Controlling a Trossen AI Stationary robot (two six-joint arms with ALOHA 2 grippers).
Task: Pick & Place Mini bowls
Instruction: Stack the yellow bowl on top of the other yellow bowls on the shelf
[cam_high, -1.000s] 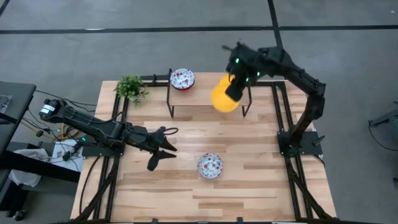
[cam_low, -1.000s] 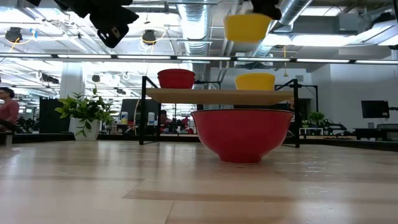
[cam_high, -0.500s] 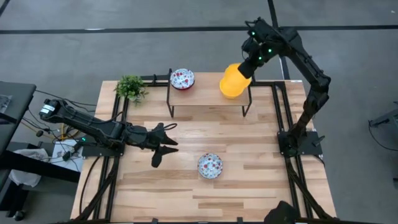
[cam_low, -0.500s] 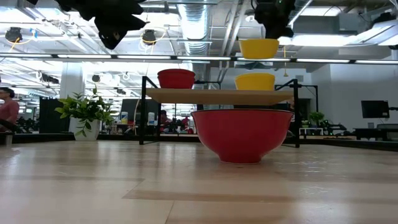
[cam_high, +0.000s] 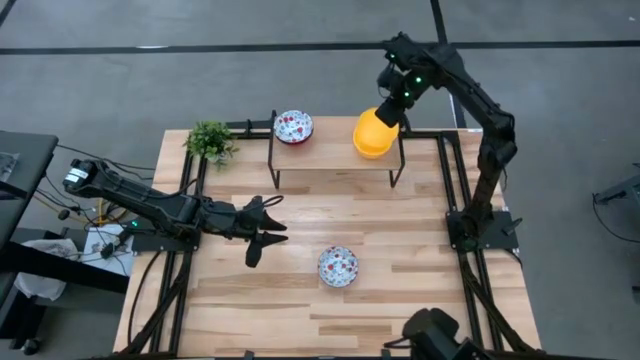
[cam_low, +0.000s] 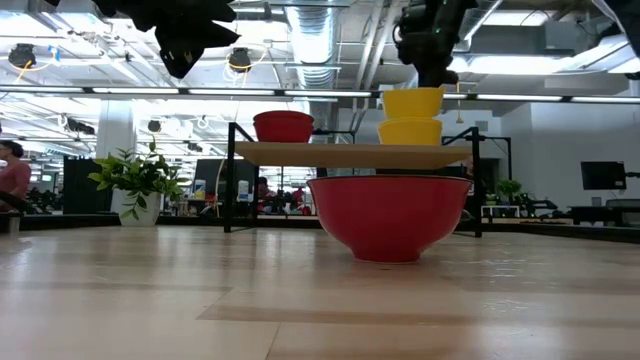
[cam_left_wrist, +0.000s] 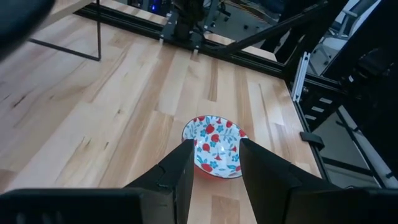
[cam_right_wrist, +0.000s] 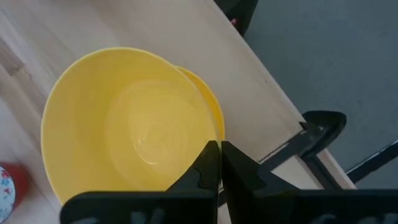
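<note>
A plain yellow mini bowl (cam_high: 370, 135) is held by my right gripper (cam_high: 392, 108) over the right end of a small raised wooden shelf (cam_high: 335, 152). It sits directly on a second yellow bowl (cam_low: 410, 132) that stands on the shelf. A floral bowl (cam_high: 293, 126), red outside, stands on the shelf's left end. Another floral bowl (cam_high: 338, 267) rests on the table. My left gripper (cam_high: 262, 240) hovers open above the table, left of that bowl (cam_left_wrist: 214, 146). My right gripper holds the upper yellow bowl by its rim (cam_right_wrist: 210, 138), pinched with one finger inside the bowl and one outside. The fingers come from above, pointing down. The bowl hangs upright, its base (cam_low: 412, 117) meeting the rim of the lower yellow bowl.
A small green potted plant (cam_high: 210, 140) stands at the table's far left corner. Black frame rails run along both table sides (cam_high: 455, 180). A dark shape (cam_high: 435, 335) shows at the near edge. Bare wood lies around the table bowl.
My right gripper carried the yellow bowl toward the far edge and down, from high over the table to the second yellow bowl on the shelf. My left gripper stayed open and shifted slightly right toward the table bowl.
</note>
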